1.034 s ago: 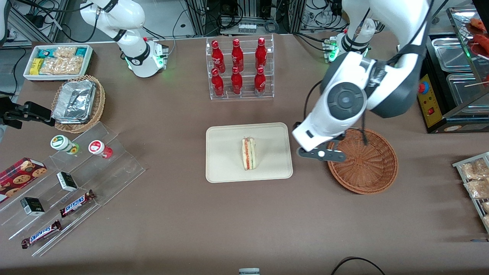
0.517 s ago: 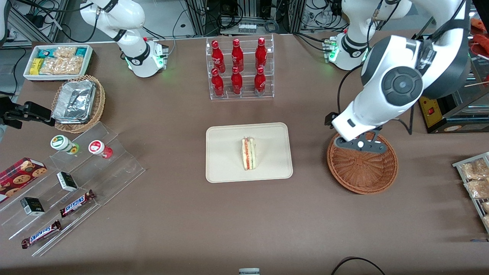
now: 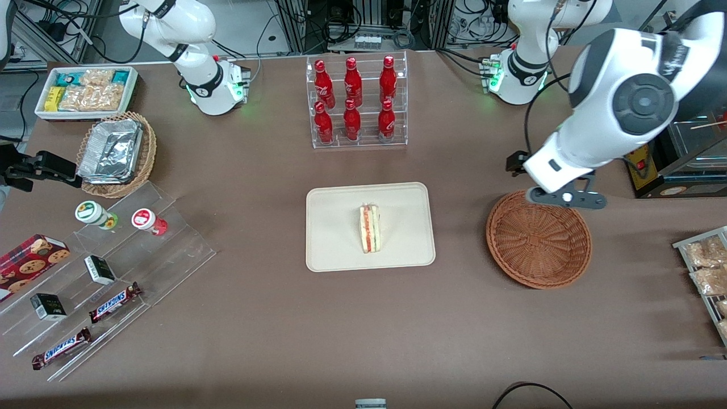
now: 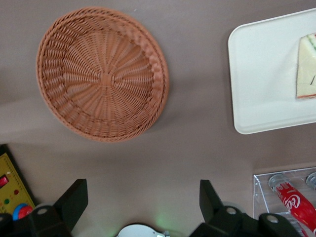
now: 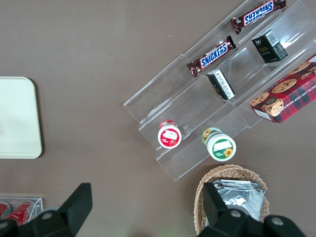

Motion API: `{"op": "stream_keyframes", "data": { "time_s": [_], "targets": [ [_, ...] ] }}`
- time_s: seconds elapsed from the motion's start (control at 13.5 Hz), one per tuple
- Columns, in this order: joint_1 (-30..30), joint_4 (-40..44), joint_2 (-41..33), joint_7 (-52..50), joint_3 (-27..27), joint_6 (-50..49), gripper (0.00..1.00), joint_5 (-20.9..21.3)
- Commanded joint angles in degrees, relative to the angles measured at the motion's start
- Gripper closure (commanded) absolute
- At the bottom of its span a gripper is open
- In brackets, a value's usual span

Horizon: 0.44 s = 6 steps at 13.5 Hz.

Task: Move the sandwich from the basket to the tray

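Note:
The sandwich lies on the cream tray, its red, orange and green edge facing up. The round reddish-brown basket stands beside the tray toward the working arm's end and holds nothing. My gripper hangs high above the basket's rim that is farther from the front camera. The wrist view looks down on the basket, the tray and a part of the sandwich. The gripper is open, with nothing between its fingers.
A clear rack of red bottles stands farther from the front camera than the tray. A yellow control box sits near the basket at the working arm's end. A wire rack of bagged snacks is at that table edge.
The gripper has moved from the gap between tray and basket, over the basket, to above its rim farther from the front camera, rising. The sandwich stays on the tray.

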Motion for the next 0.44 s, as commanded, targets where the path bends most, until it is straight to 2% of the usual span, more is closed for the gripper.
{"op": "stream_keyframes", "data": {
  "time_s": [0.0,0.22,0.37],
  "targets": [
    [4.3,-1.2,-5.0,1.0,-1.5,-4.8,0.0,-1.2],
    [7.5,-0.6,-8.4,7.2,-1.0,-10.1,0.0,-1.0],
    [8.1,1.8,-8.5,9.0,1.5,-12.3,0.0,-0.9]
  ]
}}
